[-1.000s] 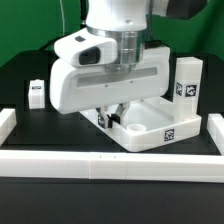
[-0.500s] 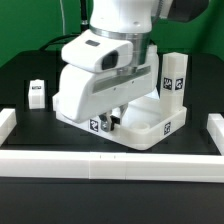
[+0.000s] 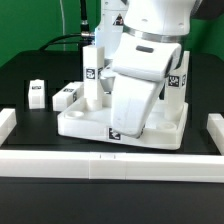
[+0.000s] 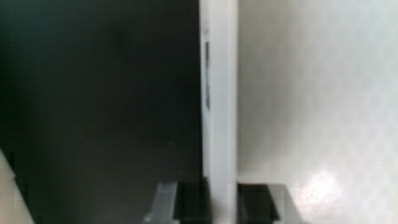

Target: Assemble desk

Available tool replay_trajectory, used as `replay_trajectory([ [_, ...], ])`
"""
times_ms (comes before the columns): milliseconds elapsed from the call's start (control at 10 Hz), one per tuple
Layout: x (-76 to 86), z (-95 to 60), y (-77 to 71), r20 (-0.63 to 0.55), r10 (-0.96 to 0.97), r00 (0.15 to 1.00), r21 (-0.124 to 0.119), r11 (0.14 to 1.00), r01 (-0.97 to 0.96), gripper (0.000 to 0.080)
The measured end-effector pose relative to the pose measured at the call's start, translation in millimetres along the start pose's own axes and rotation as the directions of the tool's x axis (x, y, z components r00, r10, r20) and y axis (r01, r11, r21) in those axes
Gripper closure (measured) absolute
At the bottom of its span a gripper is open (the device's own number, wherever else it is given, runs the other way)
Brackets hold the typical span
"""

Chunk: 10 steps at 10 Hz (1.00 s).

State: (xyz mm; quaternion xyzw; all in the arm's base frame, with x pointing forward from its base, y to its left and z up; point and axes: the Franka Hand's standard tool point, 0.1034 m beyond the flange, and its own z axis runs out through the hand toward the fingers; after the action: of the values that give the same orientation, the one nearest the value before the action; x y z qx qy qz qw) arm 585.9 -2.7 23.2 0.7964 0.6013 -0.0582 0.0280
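The desk's white tabletop [image 3: 85, 126] lies on the black table with its long side facing the front wall. One white tagged leg [image 3: 92, 66] stands upright at its back corner on the exterior view's left, and another [image 3: 179, 84] at the back on the right. Two more legs [image 3: 37, 93] [image 3: 66, 96] sit loose on the table to the left. My gripper [image 3: 127, 121] reaches down over the tray's front part, its fingertips hidden by the hand. In the wrist view the gripper [image 4: 221, 205] is shut on the tabletop's thin raised rim [image 4: 219, 90].
A long white border wall [image 3: 100, 163] runs along the front, with short end pieces at the exterior view's left [image 3: 8, 122] and right [image 3: 214, 130]. Cables hang at the back behind the arm.
The hand has turned and swung the tabletop round with it; the tray now sits squarer to the front wall and further to the exterior view's left. The grip stayed shut.
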Motion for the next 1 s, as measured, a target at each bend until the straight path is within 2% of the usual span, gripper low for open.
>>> replay_trajectory([
  [300,-6.6,1.5,1.5,0.029,-0.124,0.992,-0.001,0.992,0.124,0.0741],
  [400,-0.1,1.7,3.3,0.027,-0.132,0.991,0.002,0.991,0.132,0.0741],
  [500,12.7,-0.2,8.9,0.021,-0.146,0.989,0.002,0.989,0.146,0.0741],
  [900,59.3,-9.0,34.6,0.01,-0.208,0.978,-0.022,0.978,0.208,0.0741],
  [1000,65.4,-10.3,36.1,0.01,-0.203,0.979,-0.017,0.979,0.203,0.0741],
])
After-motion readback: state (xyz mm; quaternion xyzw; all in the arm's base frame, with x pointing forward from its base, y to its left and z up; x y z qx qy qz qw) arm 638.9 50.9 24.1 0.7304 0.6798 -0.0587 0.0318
